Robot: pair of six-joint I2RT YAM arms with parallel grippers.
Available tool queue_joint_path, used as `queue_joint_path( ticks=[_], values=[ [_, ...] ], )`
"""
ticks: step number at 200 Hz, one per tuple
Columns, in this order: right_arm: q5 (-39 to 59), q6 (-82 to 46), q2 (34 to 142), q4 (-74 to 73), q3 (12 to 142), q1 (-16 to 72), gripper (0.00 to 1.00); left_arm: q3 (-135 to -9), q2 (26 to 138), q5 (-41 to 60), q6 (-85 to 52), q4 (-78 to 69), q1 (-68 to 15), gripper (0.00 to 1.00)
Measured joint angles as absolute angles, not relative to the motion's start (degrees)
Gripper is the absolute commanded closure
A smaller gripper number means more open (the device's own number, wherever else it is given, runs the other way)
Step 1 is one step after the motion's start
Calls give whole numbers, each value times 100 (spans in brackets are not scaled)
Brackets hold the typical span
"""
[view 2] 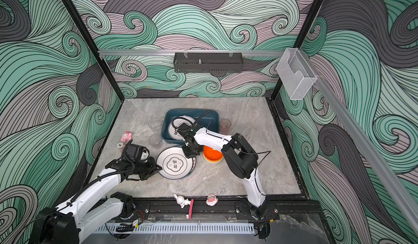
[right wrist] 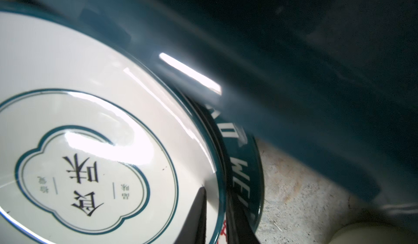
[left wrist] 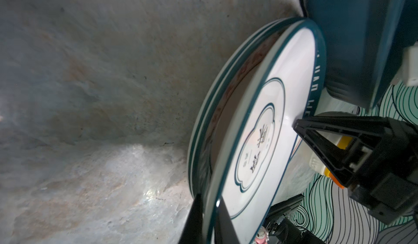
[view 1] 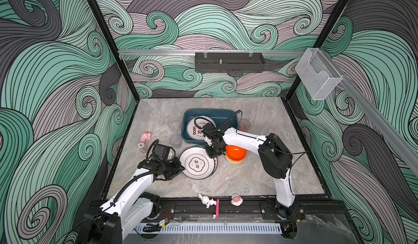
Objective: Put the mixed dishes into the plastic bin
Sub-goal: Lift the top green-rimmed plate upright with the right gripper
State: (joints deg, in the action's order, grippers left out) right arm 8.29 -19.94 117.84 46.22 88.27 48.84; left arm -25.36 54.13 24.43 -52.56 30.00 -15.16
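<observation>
Your grey stone worktop [view 1: 248, 181] sits within wave-patterned walls [view 1: 203, 16]; the bin's [view 1: 210, 111] long axis runs nine-to-three, the plate [view 1: 196, 163] at its six o'clock pinched by left gripper [view 1: 182, 168], right gripper [view 1: 213, 156] open around its rim.

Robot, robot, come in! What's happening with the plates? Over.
Left hand shut on top plate rim. Right hand opening, loose around opposite rim. Plate outside bin, atop stack. Bin holds one plate; room left.
</observation>
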Motion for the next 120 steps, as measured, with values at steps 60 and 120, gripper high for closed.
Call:
queue_joint_path(
  ticks=[60,120],
  values=[
    [836,-2025,11325,4606,8816,4901,58,-2626,5231,2488,-5253,3059,-1516,100],
    [794,-2126,10121,4571,8674,4814,54,-2926,4886,2421,-5227,3625,-1516,100]
  ],
)
